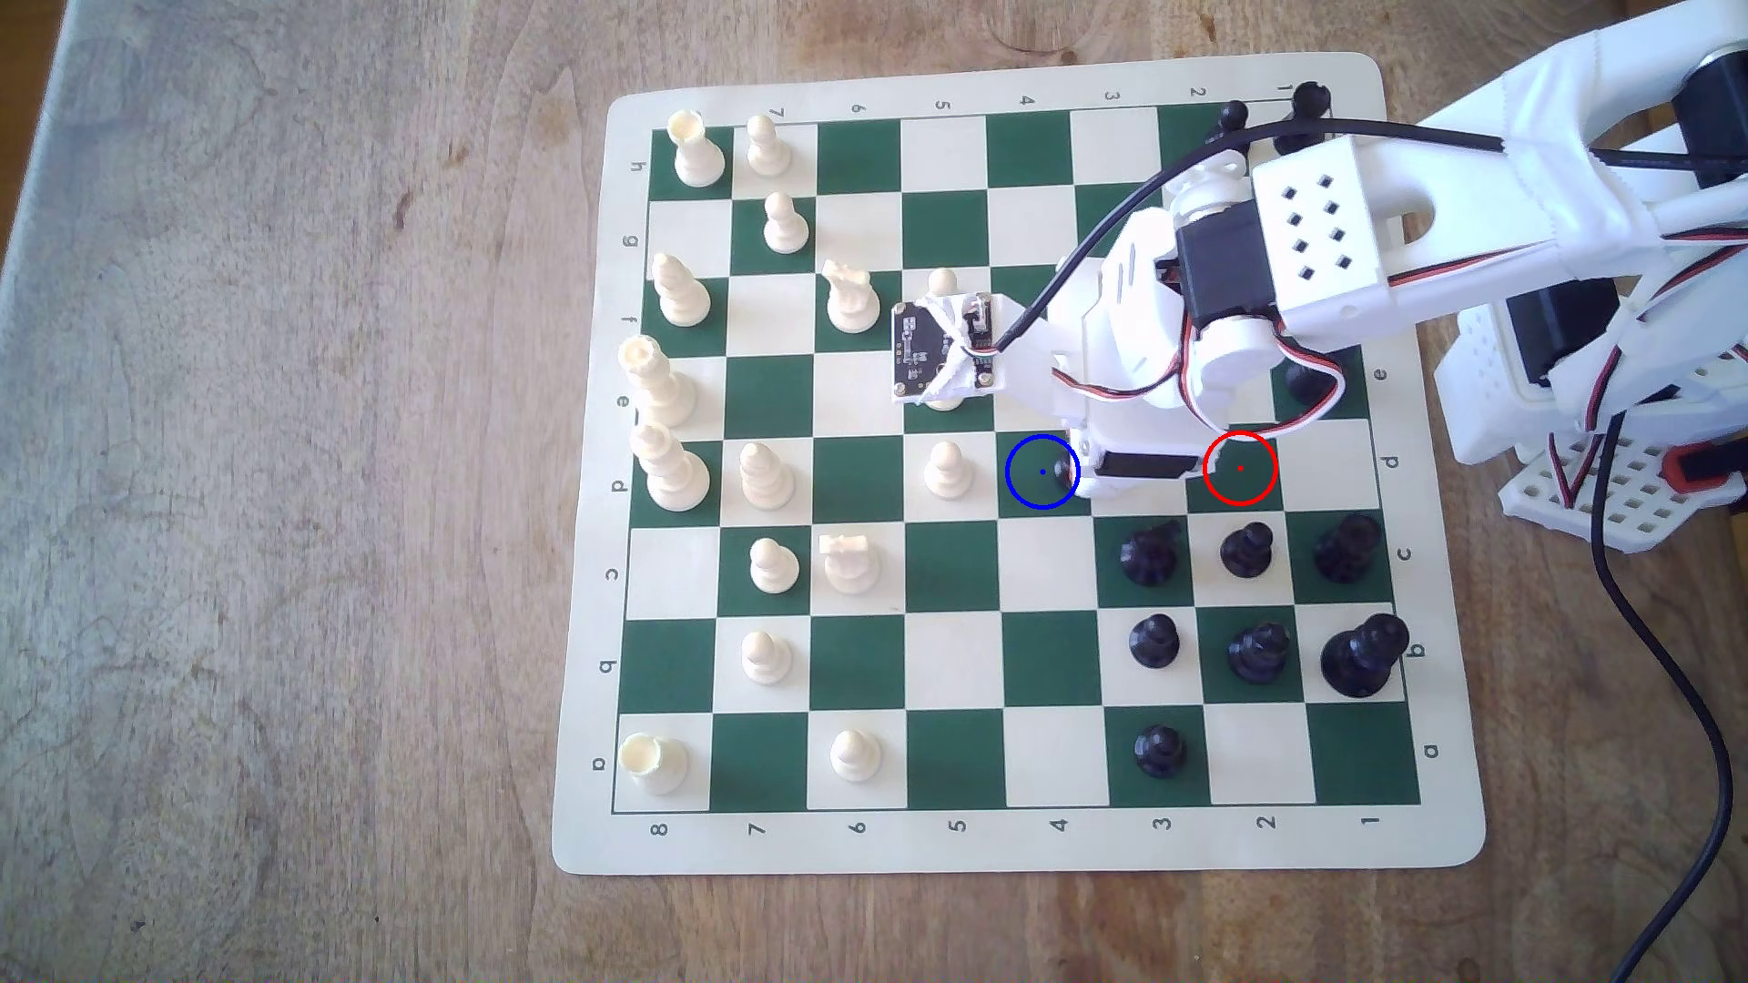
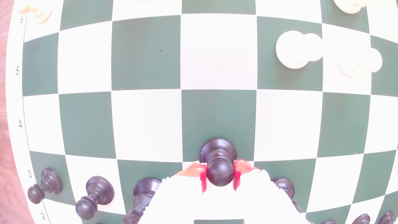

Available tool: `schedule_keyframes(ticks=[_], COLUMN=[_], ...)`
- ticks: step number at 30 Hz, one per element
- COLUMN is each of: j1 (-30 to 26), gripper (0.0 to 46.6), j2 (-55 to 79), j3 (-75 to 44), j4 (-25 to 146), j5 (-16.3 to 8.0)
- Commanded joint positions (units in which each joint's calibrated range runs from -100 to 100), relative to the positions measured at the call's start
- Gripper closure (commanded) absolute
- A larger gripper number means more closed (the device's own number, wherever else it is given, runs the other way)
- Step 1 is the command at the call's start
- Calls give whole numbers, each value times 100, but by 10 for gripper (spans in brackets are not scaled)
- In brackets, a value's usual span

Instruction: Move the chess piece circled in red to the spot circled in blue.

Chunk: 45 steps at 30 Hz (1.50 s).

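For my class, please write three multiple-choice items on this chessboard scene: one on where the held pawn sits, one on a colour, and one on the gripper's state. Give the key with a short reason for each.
1. Where is the black pawn that the gripper holds?
A. on the dark green square with the blue ring
B. off the board, on the wooden table
C. among the cream-white pieces

2. What colour are the pads on the gripper's fingers?
A. blue
B. red
C. yellow

3. What is the gripper's state?
A. wide open, holding nothing
B. shut on the black pawn
C. shut on a cream-white pawn

Key: 1 A, the exterior view shows the pawn's dark shape at the inner edge of the blue ring. 2 B, the wrist view shows red pads on both sides of the pawn's head. 3 B, the pads press the pawn's ball head from both sides.
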Motion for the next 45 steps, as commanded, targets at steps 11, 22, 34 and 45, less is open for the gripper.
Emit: schedule_keyframes(ticks=[11,22,34,45], j1=[42,81,42,58], gripper=[464,464,464,464], j2=[465,652,-189,-155], j3=[-697,-706,-624,-479], j4=[-191,-346,104,-174], j5=[10,20,-15,-39])
